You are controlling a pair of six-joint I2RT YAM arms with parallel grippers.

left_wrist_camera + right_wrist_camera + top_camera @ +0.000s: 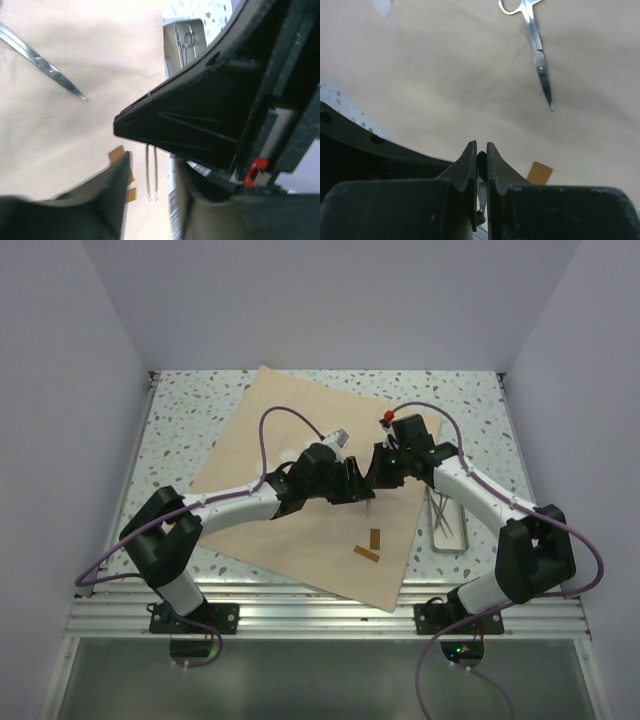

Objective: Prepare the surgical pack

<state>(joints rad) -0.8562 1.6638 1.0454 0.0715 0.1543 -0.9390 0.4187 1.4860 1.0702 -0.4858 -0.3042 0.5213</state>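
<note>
The right gripper (481, 150) is pinched tight on thin steel tweezers (151, 185) that hang tip-down. The left gripper (152, 165) has jaws apart around them, likely a handover for placing. The surgical pack (270, 430) lies spread flat beneath, scissors (540, 60) on it, tray (447, 530) beside its right edge.

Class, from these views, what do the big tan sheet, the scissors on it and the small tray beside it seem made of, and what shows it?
Tan sheet: matte cloth, or possibly paper-like wrap; no shine, soft creases. Scissors: polished metal, probably steel; bright glints along the blades. Tray: silvery metal, duller finish; grey sheen, thin rim.
</note>
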